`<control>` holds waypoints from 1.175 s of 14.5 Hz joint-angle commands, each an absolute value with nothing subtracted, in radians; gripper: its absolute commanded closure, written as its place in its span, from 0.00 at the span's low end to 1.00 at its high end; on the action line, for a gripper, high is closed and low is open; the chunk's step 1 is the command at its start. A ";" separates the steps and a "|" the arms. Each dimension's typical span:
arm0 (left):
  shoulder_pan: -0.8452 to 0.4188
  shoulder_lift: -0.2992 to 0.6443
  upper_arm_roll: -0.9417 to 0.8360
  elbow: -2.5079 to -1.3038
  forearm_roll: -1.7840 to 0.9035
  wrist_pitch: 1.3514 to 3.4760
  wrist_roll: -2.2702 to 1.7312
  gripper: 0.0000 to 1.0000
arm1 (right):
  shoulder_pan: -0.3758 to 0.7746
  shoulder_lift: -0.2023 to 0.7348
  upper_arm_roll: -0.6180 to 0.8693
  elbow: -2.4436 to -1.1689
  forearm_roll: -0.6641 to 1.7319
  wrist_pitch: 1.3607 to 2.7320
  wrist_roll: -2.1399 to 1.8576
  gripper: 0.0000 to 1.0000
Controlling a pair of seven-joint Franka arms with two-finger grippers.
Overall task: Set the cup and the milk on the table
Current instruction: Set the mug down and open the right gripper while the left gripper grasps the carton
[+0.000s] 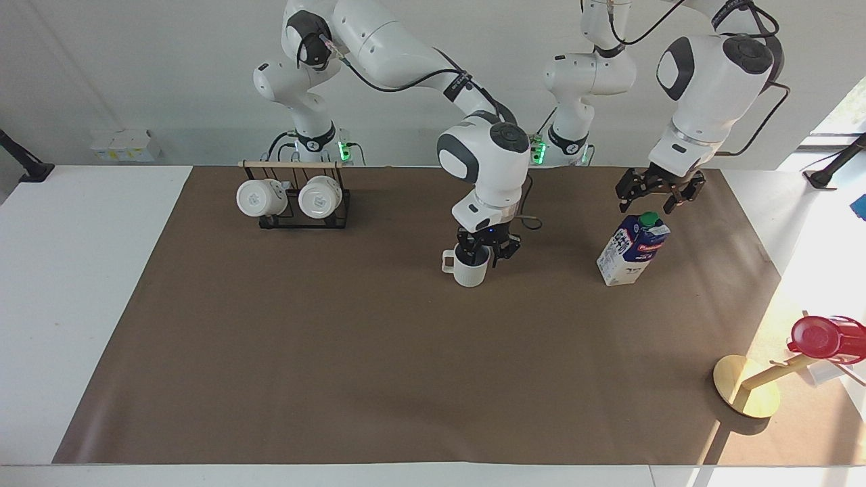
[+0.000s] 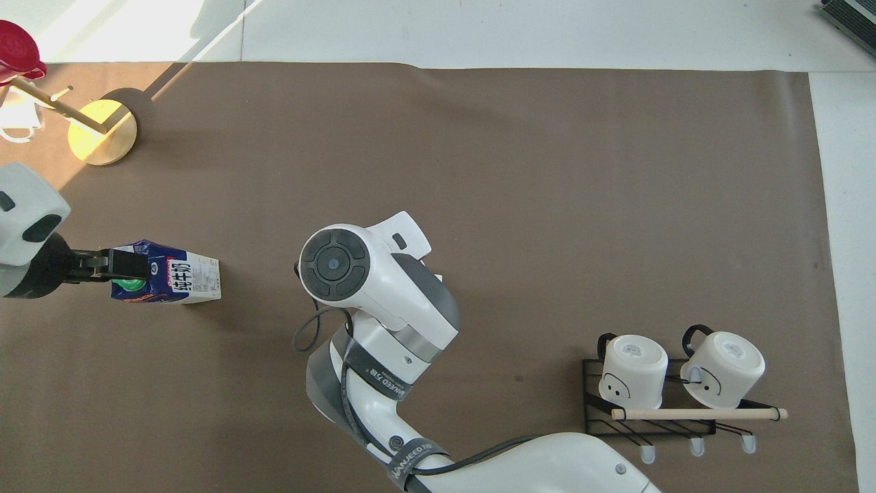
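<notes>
Cup (image 1: 471, 269) directly under right gripper (image 1: 482, 258), fingers apart astride its rim (milk (image 1: 632, 249) beneath open left gripper (image 1: 653, 201)).

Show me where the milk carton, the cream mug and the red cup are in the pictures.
milk carton (image 1: 628, 253), facing view, on its blue-and-white side wall.
cream mug (image 1: 471, 272), facing view, on the outer wall below the rim.
red cup (image 1: 817, 337), facing view, on its shiny red body.
</notes>
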State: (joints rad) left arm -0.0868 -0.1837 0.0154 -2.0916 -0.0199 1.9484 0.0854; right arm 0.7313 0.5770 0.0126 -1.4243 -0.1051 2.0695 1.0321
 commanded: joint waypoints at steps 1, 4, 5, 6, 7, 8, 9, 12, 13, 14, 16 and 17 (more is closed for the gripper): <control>-0.069 -0.219 0.021 -2.144 -0.002 1.994 0.153 0.00 | 0.719 0.519 0.012 -1.425 -0.107 2.080 1.061 0.00; -0.069 -0.215 0.021 -2.174 -0.002 2.032 0.155 0.00 | 0.668 0.428 0.011 -1.462 -0.106 2.060 1.049 0.00; -0.069 -0.212 0.021 -2.189 -0.002 2.055 0.153 0.00 | 0.641 0.388 0.011 -1.489 -0.106 2.059 1.046 0.00; -0.068 -0.209 0.023 -2.201 -0.002 2.077 0.155 0.00 | 0.620 0.343 0.009 -1.523 -0.106 2.059 1.040 0.00; -0.069 -0.207 0.021 -2.212 -0.002 2.094 0.155 0.00 | 0.588 0.292 0.009 -1.567 -0.106 2.054 1.039 0.00; -0.068 -0.206 0.021 -2.215 -0.002 2.103 0.155 0.00 | 0.560 0.240 0.009 -1.618 -0.106 2.048 1.028 0.00; -0.067 -0.206 0.023 -2.215 -0.002 2.106 0.156 0.00 | 0.537 0.194 0.009 -1.655 -0.106 2.037 1.000 0.00; -0.061 -0.204 0.023 -2.215 -0.002 2.112 0.175 0.00 | 0.444 0.112 0.009 -1.667 -0.106 1.883 0.919 0.00; -0.058 -0.198 0.023 -2.215 -0.002 2.115 0.186 0.04 | 0.405 0.086 0.009 -1.669 -0.106 1.852 0.884 0.00; -0.043 -0.186 0.021 -2.218 -0.002 2.123 0.196 0.09 | 0.367 0.060 0.011 -1.667 -0.106 1.829 0.827 0.00; -0.034 -0.183 0.021 -2.220 -0.002 2.138 0.231 0.19 | 0.290 0.014 0.011 -1.664 -0.104 1.775 0.680 0.00; -0.034 -0.183 0.021 -2.220 -0.002 2.137 0.235 0.25 | 0.255 -0.001 0.011 -1.657 -0.104 1.760 0.610 0.00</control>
State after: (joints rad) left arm -0.0497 -0.1751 0.0280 -2.1968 -0.0190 2.1051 0.2065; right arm 0.3212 0.0532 -0.0031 -1.6254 -0.1046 1.7798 0.7276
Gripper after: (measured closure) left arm 0.185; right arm 0.000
